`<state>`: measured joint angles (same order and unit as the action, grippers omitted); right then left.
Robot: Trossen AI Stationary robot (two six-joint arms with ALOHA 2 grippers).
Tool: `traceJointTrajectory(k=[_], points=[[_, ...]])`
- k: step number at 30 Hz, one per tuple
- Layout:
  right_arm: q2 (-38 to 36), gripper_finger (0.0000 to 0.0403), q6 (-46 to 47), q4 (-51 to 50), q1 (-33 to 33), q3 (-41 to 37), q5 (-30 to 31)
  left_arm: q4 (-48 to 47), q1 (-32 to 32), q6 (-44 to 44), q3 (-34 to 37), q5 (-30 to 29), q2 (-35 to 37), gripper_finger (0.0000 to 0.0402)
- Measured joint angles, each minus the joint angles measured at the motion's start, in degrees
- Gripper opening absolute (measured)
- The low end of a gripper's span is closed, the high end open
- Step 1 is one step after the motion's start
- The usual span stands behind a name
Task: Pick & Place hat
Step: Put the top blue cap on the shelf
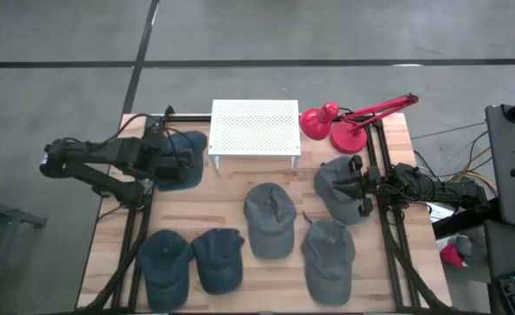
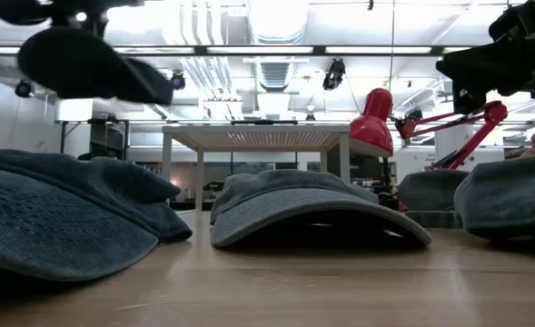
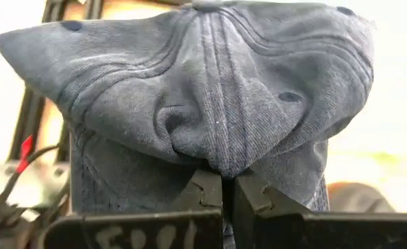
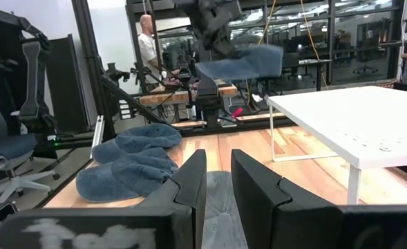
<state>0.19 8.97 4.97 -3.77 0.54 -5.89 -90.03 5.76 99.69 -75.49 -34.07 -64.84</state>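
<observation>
So the left tool [image 3: 222,185] is clenched tight on a pinch of crown fabric of a blue denim hat [image 3: 210,104], which hangs off it up in the air, clear of the worktop [image 1: 240,188]. The white perforated rack [image 1: 255,128] sits just off to the tool's side, nothing on top of it that I can see, so I'd guess that's where the hat lands. The left arm is obviously the closer one. The right tool [image 4: 218,187] hovers well above a grey hat [image 1: 340,188], fingers slightly parted, gripping nothing.
</observation>
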Motion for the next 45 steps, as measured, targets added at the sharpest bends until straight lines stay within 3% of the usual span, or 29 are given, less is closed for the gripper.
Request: traceJointTrajectory(k=[10, 28, 39, 45], points=[[0.00, 0.0063, 0.00, 0.00, -0.01, 0.00, 0.00, 0.16, 0.00, -6.77, -12.73, -8.36, -8.62, 0.0000], [0.00, 0.0063, 0.04, 0.06, 0.00, 0.01, -0.01, 11.91, -1.57, -22.55, -36.84, -21.61, -27.76, 0.0000], [0.00, 0.0063, 5.91, 0.07, -0.02, 0.00, -0.09, 35.04, -6.58, -39.32, -39.22, -20.80, -35.37, 0.0000], [0.00, 0.0063, 7.53, 0.03, -0.02, 0.01, -0.09, 40.10, -8.30, -42.04, -39.31, -20.67, -38.68, 0.0000]])
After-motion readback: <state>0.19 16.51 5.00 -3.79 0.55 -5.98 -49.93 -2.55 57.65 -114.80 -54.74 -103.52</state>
